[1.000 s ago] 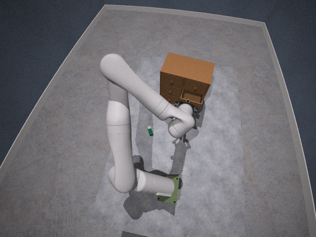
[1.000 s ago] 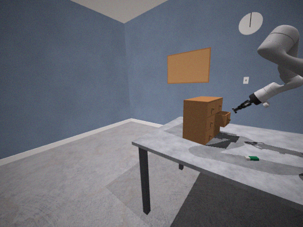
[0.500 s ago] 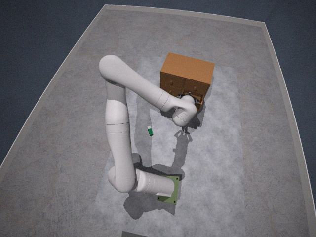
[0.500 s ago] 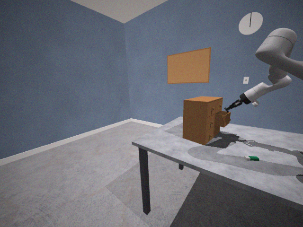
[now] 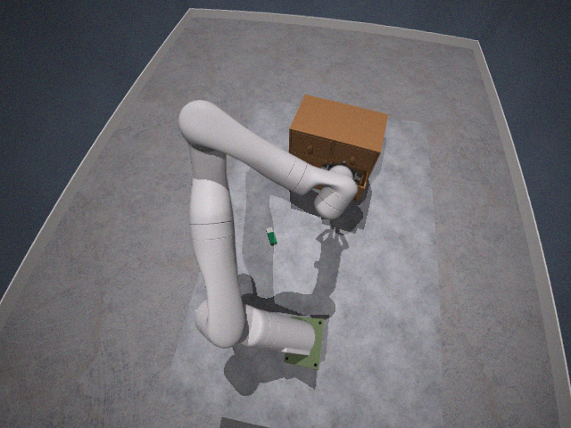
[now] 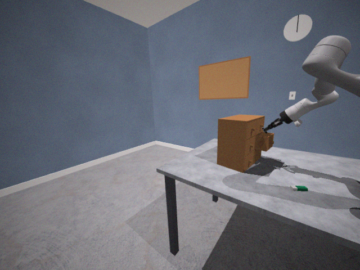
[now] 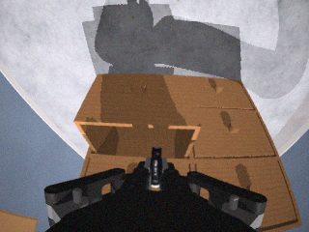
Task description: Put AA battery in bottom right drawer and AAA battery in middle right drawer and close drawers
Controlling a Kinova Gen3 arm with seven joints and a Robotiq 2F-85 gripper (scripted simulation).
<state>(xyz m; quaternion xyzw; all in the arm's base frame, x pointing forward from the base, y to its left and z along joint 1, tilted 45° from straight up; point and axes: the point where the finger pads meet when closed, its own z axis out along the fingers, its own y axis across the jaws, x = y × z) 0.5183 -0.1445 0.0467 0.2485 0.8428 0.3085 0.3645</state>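
The small brown chest (image 5: 338, 121) (image 6: 232, 139) (image 7: 217, 169) stands upright. Its right middle-row drawer (image 5: 359, 192) (image 6: 268, 142) (image 7: 116, 125) is pulled partly out; no battery shows in the visible part of its inside. The top-row and left-column fronts look pushed in. The bottom right drawer is hidden in the wrist view. My gripper (image 6: 264, 130) (image 7: 155, 165) is shut on a slim black battery (image 7: 155, 157), which looks like the AAA. The fingertips are close to the chest's front, above the inner part of the open drawer. No AA battery is visible.
A green-and-white block (image 5: 270, 235) (image 6: 301, 188), like an eraser, lies on the table (image 5: 392, 276) (image 6: 200, 180), to the chest's front left. In the top view my wrist covers part of the chest's front and the open drawer.
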